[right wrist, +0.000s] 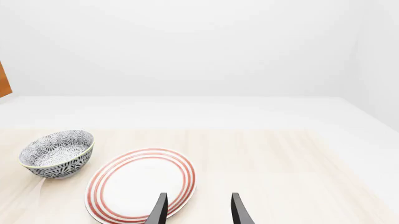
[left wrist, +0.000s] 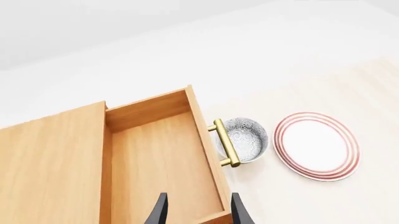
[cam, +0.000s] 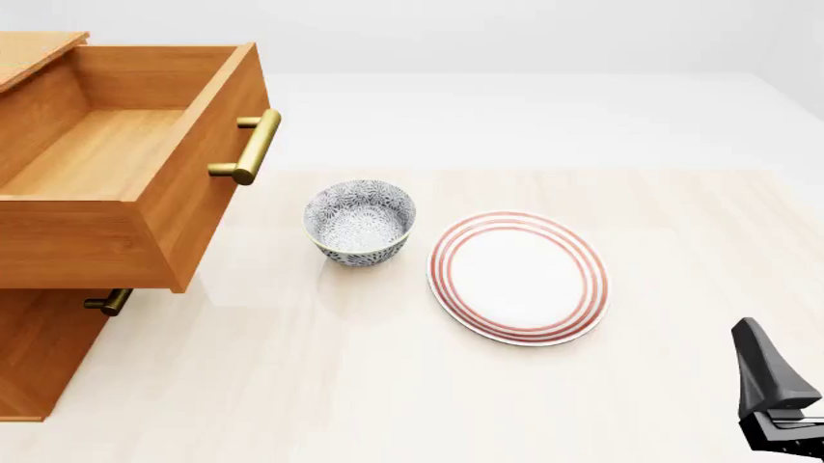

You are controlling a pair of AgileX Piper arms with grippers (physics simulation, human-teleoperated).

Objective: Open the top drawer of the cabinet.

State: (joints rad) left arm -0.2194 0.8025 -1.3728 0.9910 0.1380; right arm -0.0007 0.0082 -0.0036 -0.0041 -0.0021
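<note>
The cabinet (cam: 39,362) stands at the table's left. Its top drawer (cam: 193,193) is pulled far out, and its inside is bare wood. The brass bar handle (cam: 249,147) faces the bowl. In the left wrist view I look down into the top drawer (left wrist: 159,158), past the cabinet top (left wrist: 50,158) to the handle (left wrist: 225,143). My left gripper (left wrist: 199,214) is open and empty above the drawer's near end, touching nothing; it is out of the front view. My right gripper (right wrist: 197,212) is open and empty at the front right (cam: 770,386), far from the cabinet.
A patterned grey bowl (cam: 361,222) stands just right of the drawer handle. A white plate with red rings (cam: 518,277) lies right of the bowl. A lower drawer's brass handle (cam: 110,302) shows under the open drawer. Both dishes show in the right wrist view.
</note>
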